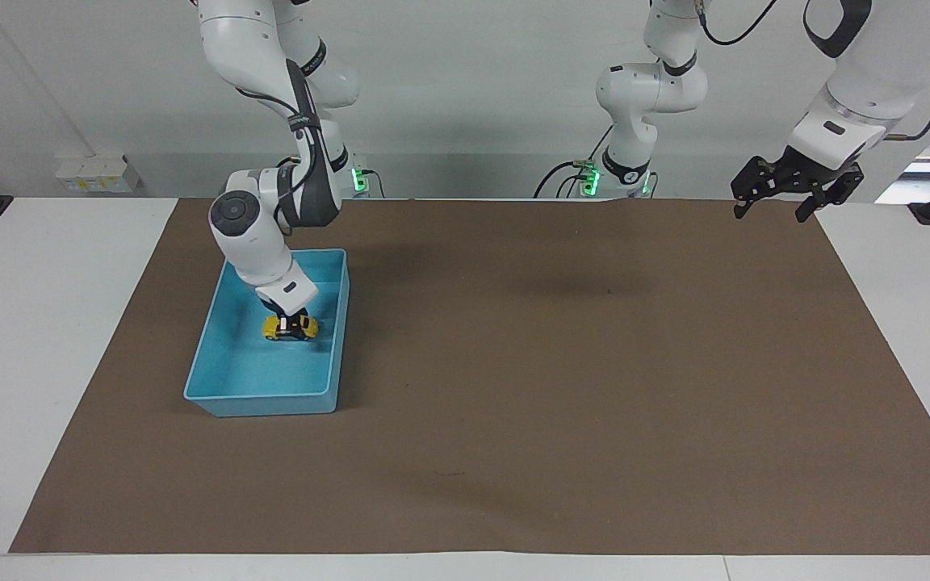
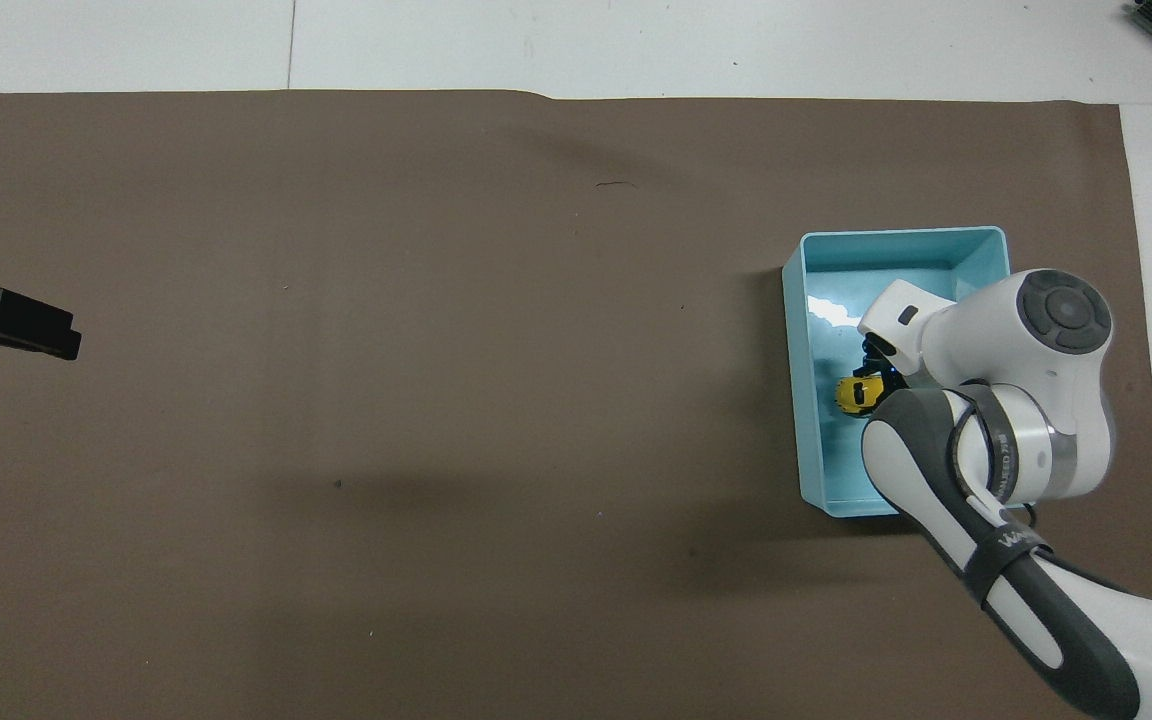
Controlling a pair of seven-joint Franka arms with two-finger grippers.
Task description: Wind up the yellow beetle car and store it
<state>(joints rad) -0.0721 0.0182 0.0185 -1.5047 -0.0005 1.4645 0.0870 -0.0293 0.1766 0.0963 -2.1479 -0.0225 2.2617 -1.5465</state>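
The yellow beetle car is inside the light-blue tray, low over or on its floor, in the half nearer the robots. My right gripper reaches down into the tray and is shut on the car. The overhead view shows the car partly under the right gripper, within the tray. My left gripper waits open and empty, raised over the mat's corner at the left arm's end, and shows at the overhead view's edge.
A brown mat covers most of the white table. The tray stands on the mat toward the right arm's end. Wall sockets sit at the table's edge near the right arm.
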